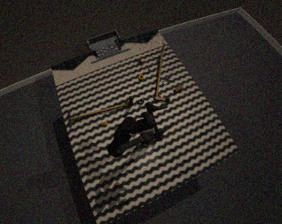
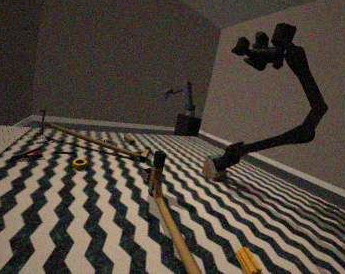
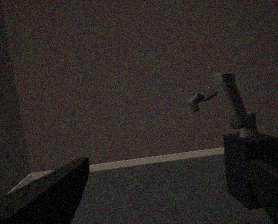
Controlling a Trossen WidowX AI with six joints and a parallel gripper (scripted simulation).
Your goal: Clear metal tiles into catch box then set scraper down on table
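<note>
Two long wooden-handled tools lie on the striped table: one on the left (image 1: pixel 101 109) (image 2: pixel 175 230), one further right (image 1: pixel 159 73) (image 2: pixel 89 139). I cannot tell which is the long scraper. The grey steel plate (image 1: pixel 109 57) is at the table's far end, with the catch box (image 1: pixel 103 34) behind it. Several tiny pale tiles (image 1: pixel 107 49) show there, but I cannot tell whether they lie on the plate or in the box. My gripper (image 1: pixel 164 104) (image 2: pixel 243 55) (image 3: pixel 156 155) is open and empty, high above the table; the wrist view looks at the wall and floor.
A yellow ring (image 1: pixel 141 77) (image 2: pixel 80 164), a brown block (image 1: pixel 177 89) (image 2: pixel 129 138) and a yellow piece (image 1: pixel 104 123) (image 2: pixel 248 260) lie around the tools. A red-handled item (image 2: pixel 29 155) lies further off. Another arm on a dark stand (image 2: pixel 187 125) is in the background.
</note>
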